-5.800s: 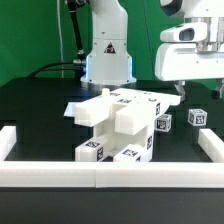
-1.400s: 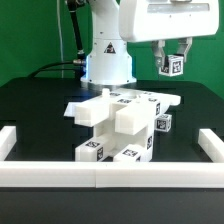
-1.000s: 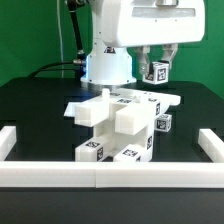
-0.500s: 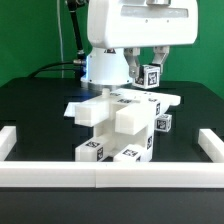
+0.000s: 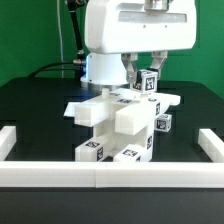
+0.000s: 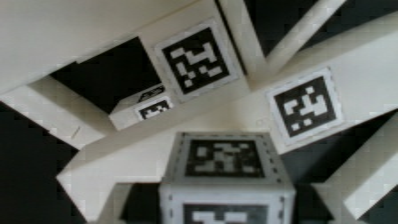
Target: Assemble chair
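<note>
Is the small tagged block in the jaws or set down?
Held: the block sits between the jaws over the chair; whether they touch, cannot tell.

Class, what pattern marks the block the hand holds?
White block bearing black-and-white square tags; clearest in wrist view.

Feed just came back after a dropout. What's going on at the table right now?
The arm's gripper is clamped on a small tagged white block and holds it in the air, close over the top of the partly built chair, toward the exterior view's right. The block is not yet set in place. A second small tagged block sits beside the chair on the black table.
</note>
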